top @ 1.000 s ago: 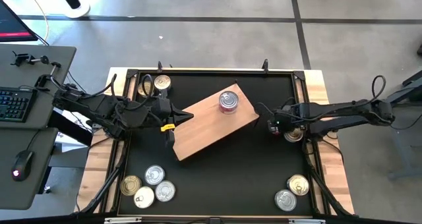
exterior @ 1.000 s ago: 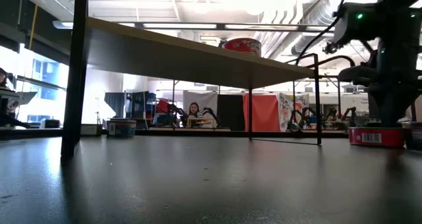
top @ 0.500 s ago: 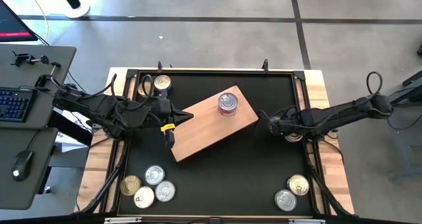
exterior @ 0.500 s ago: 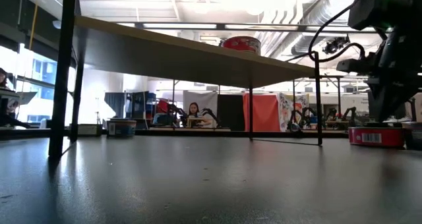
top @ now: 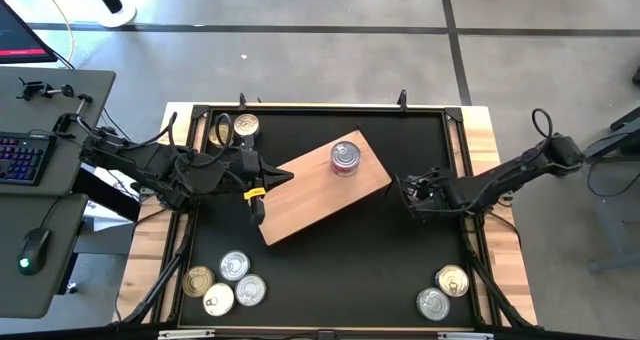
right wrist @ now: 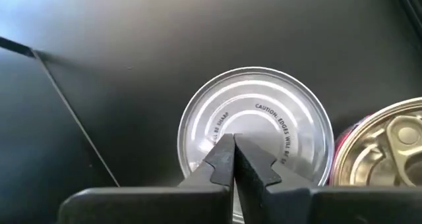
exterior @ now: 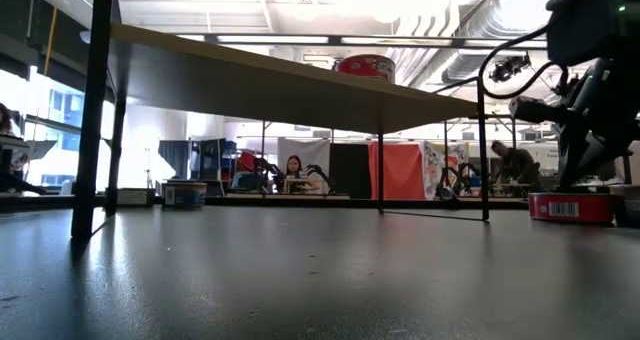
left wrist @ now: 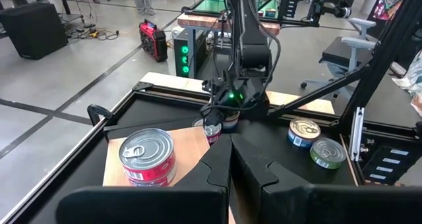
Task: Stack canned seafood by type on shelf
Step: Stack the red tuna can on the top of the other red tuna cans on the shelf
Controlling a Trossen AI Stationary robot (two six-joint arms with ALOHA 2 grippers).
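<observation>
From above, the wooden shelf sits tilted in the middle of the black counter. Two flat red tins stand stacked on its far right part. The left gripper rests at the shelf's left edge, its fingers closed with nothing in them. The right gripper hangs just right of the shelf. Four flat tins lie at the near left corner, two tins at the near right, and two more tins at the far left.

From table height, the shelf stands on thin dark legs with the red tins on top. A flat red tin sits on the counter at the right.

The left wrist view shows the red tins on the shelf, past closed fingers.

The right wrist view shows closed fingers holding nothing, above a silver tin beside a gold tin.
</observation>
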